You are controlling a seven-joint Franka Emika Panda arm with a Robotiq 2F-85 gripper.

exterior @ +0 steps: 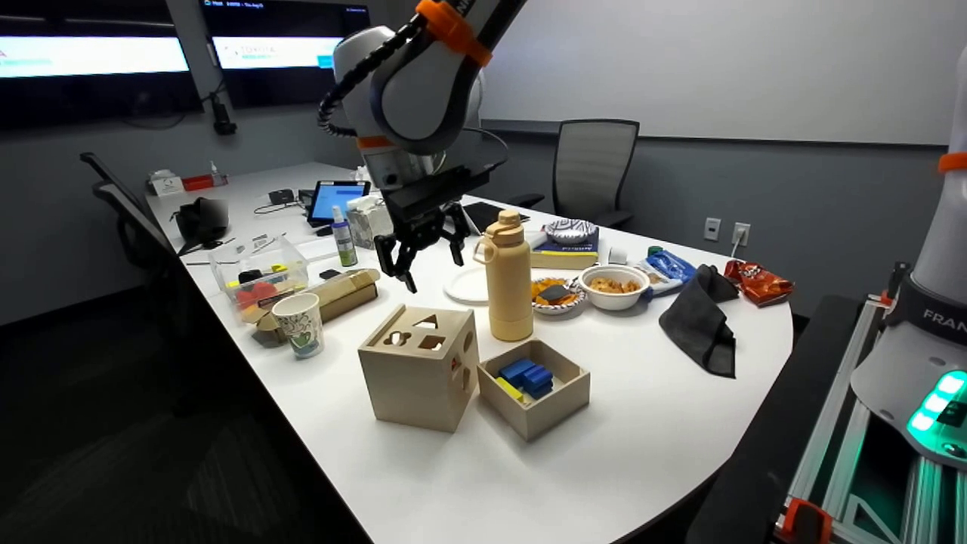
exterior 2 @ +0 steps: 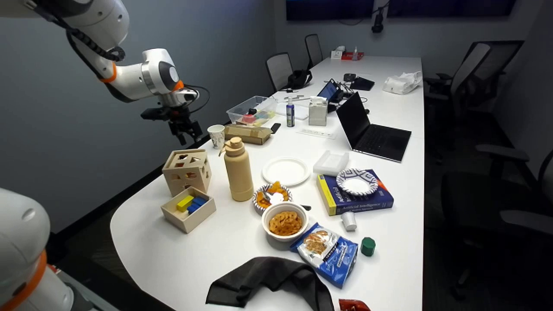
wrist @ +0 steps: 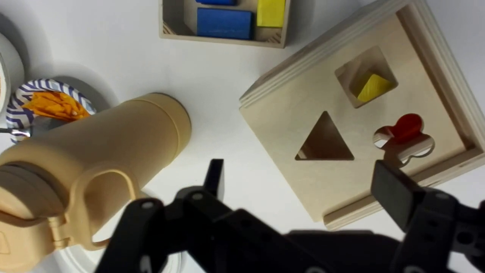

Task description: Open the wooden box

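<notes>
The wooden box (exterior: 408, 378) is a pale plywood cube standing upright on the table; it also shows in an exterior view (exterior 2: 179, 185). In the wrist view its flat lid (wrist: 363, 125) lies in place on top, with triangle, square and flower-like holes. Yellow and red pieces show inside through the holes. My gripper (exterior: 436, 273) hangs above table height, apart from the box; it also shows in an exterior view (exterior 2: 190, 139). In the wrist view the gripper (wrist: 299, 167) is open with nothing between its fingers. Its right finger overlaps the lid's lower edge in the picture.
A tan bottle (exterior: 511, 287) stands close beside the box. A low wooden tray (exterior: 540, 415) with blue and yellow blocks sits against or very near the box. A paper cup (exterior: 298, 321), a cardboard piece (exterior: 351, 295), a white bowl (exterior 2: 268, 222) and a black cloth (exterior: 699, 321) lie around.
</notes>
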